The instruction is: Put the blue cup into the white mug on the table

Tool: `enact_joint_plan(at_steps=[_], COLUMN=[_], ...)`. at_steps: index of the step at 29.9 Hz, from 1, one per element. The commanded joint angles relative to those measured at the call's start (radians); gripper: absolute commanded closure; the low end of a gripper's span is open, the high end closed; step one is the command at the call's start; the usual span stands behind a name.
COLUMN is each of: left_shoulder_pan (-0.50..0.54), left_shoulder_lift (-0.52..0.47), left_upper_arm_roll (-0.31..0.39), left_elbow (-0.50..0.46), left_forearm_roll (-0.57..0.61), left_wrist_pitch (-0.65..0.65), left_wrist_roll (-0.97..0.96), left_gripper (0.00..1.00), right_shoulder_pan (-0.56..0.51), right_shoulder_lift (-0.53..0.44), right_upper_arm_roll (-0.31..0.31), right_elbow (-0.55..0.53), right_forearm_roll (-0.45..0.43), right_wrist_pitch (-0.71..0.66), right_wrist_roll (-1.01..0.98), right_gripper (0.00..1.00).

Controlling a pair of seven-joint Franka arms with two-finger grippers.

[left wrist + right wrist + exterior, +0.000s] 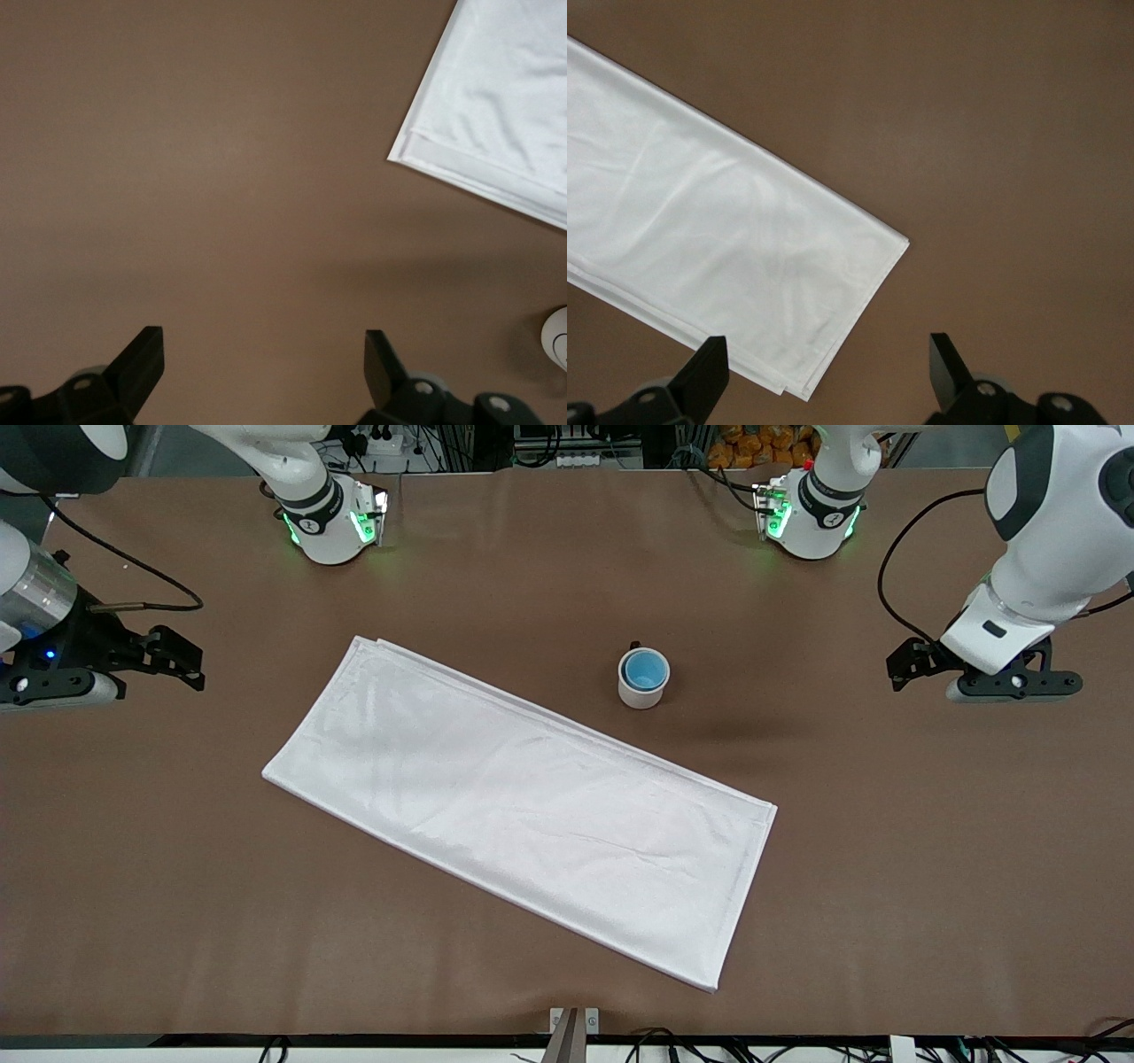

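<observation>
Gaping wide and empty, the left gripper (263,376) hangs over bare brown table (886,868) at the left arm's end, fingers (142,359) well apart with nothing between them. Same for the right gripper (828,376): jaws released, empty, parked over the table at the right arm's end, one corner of the white cloth (700,239) just under its view. The right arm waits while the left arm moves, both well apart from the task things.

Blue cup (644,669) sits inside the white mug (642,691), upright, blue rim showing just within the mug's rim. Mug stands upright on the table, roughly mid-table, a bit toward the left arm's end, small black handle (634,645) pointing toward the bases. A sliver of the mug (556,335) shows at the edge of the left wrist view.

White cloth (523,802) lies flat and folded, long rectangle set diagonally, mostly nearer the front camera than the mug. Its long edge runs close beside the mug but not touching. Cloth corner (399,158) visible in left wrist view too.

Nothing lies between the left gripper and the mug except bare tabletop. Arm bases with green lights (332,527) (811,518) stand along the table edge farthest from the front camera, cables trailing near them.
</observation>
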Motion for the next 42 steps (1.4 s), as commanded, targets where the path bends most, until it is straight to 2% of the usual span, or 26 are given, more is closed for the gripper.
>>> enact_joint_plan(at_steps=[1, 7, 11, 15, 23, 36, 42], left_shoulder_pan=[-0.02, -0.01, -0.008, -0.01, -0.005, -0.005, -0.007], left_shoulder_lift=[0.004, 0.014, 0.073, 0.116, 0.108, 0.1, 0.1], left_upper_arm_roll=[0.01, 0.014, 0.014, 0.014, 0.033, 0.04, 0.04], left_elbow=[0.076, 0.183, 0.323, 0.427, 0.44, 0.438, 0.438], left_forearm_roll=[0.018, 0.018, 0.011, 0.0, -0.13, -0.127, -0.108], left_wrist_pitch=[-0.011, -0.08, -0.185, -0.279, -0.301, -0.331, -0.33], left_wrist_roll=[0.001, 0.062, 0.199, 0.21, 0.2, 0.193, 0.112], left_gripper=[0.0, 0.0, 0.0, 0.0, 0.0, 0.0, 0.0], right_shoulder_pan=[-0.019, -0.019, -0.019, -0.018, -0.018, -0.018, -0.018], right_shoulder_lift=[-0.03, -0.03, -0.027, -0.027, -0.027, -0.027, -0.027], right_upper_arm_roll=[0.012, 0.012, 0.013, 0.013, 0.015, 0.018, 0.018], right_elbow=[-0.022, -0.022, -0.022, -0.022, -0.022, -0.022, -0.022], right_forearm_roll=[0.016, 0.016, 0.016, 0.016, 0.017, 0.019, 0.019], right_wrist_pitch=[0.01, 0.01, 0.008, 0.008, 0.008, 0.01, 0.008], right_wrist_roll=[-0.01, -0.009, -0.01, -0.009, -0.01, -0.016, -0.019], right_gripper=[0.0, 0.0, 0.0, 0.0, 0.0, 0.0, 0.0])
